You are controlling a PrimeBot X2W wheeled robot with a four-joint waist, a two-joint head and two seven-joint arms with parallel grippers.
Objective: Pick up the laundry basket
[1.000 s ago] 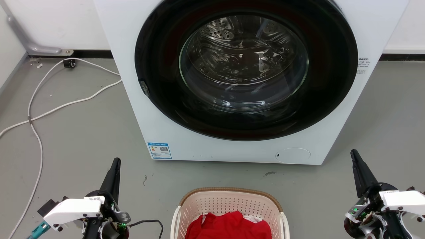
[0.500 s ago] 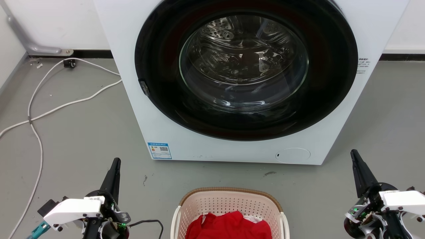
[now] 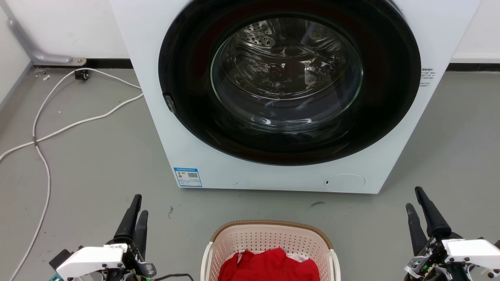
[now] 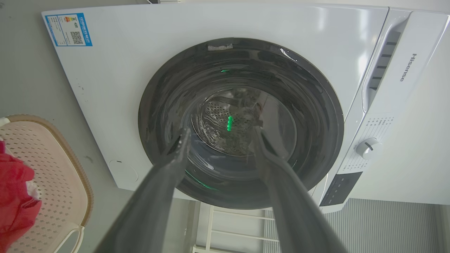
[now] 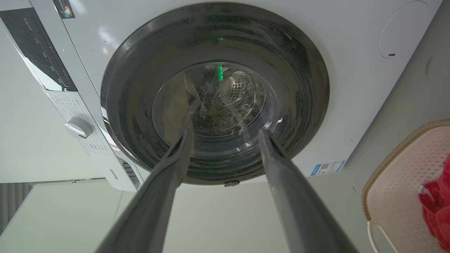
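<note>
Grey floor ran up to a white front-loading washer with a dark-ringed glass door, and a white cable trailed over the far left. The laundry basket stood on the floor at near centre, just in front of the washer and apart from it. Its near part was cut off by the bottom of the head view, and a red garment lay inside it.

The left gripper sat at near left and the right gripper at near right. Each was well out from the basket's flank and touched nothing. Both pairs of fingers were parted with a clear gap and held nothing. They pointed toward the washer, so each wrist view faced the door, with the basket at its edge.

I judged the step in hand to be the approach to the two white side handles, left and right, and it was not yet begun. To do it well I would:

- turn each wrist inward until its own camera centred a handle;
- lower both arms together;
- pass one finger through each handle loop before closing;
- close both sides at once and lift level, so that the garment did not slide and the light, perforated wall did not twist.

The handles looked thin, so I expected a seat near the finger roots to hold better than a pinch at the tips.
</note>
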